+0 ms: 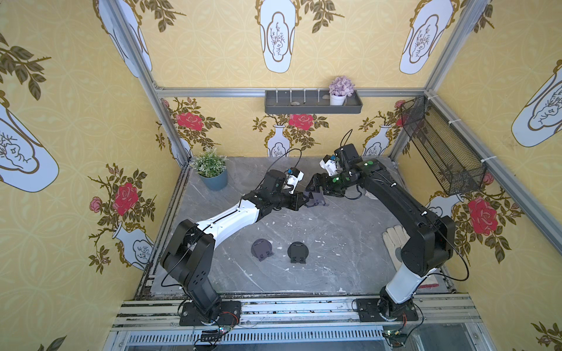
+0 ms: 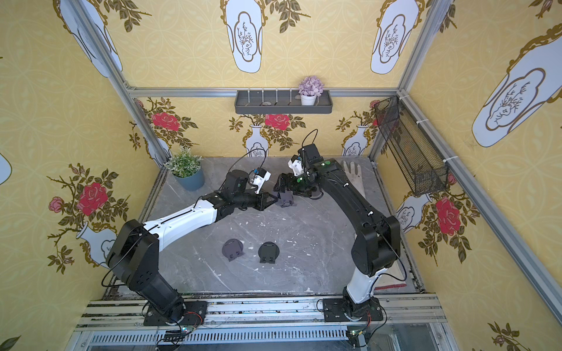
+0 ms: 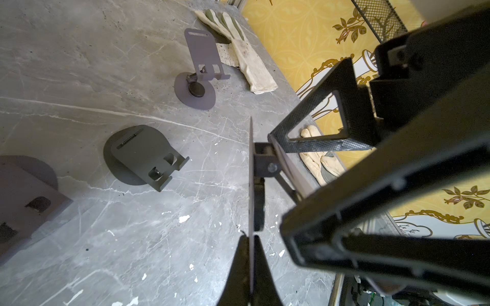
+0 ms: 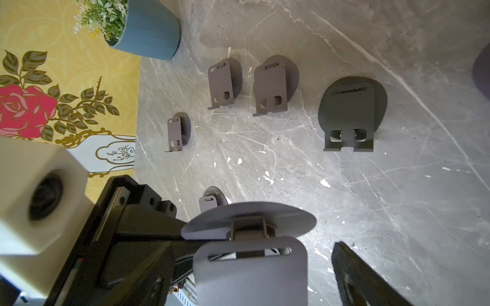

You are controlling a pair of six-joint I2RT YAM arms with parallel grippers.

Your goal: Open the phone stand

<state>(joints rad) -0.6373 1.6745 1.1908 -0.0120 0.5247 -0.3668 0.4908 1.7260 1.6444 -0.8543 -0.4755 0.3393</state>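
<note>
The grey metal phone stand [image 1: 317,201] with the round base is up in the air above the grey stone surface [image 1: 340,243], well off to the right of the blue pot with the green plant [image 1: 214,179]. Your left tool [image 3: 250,238] is clenched on the thin round base. Your right tool [image 1: 314,191] is spread wide around the stand's flat back plate, with a gap at one finger [image 4: 360,278].

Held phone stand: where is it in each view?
A top view: held stand mid-table, at left gripper tip.
A top view: held stand, same spot.
Left wrist: held stand edge-on in left gripper.
Right wrist: held stand close up, plate foremost.
Landmark: black folded stand, all four views.
</note>
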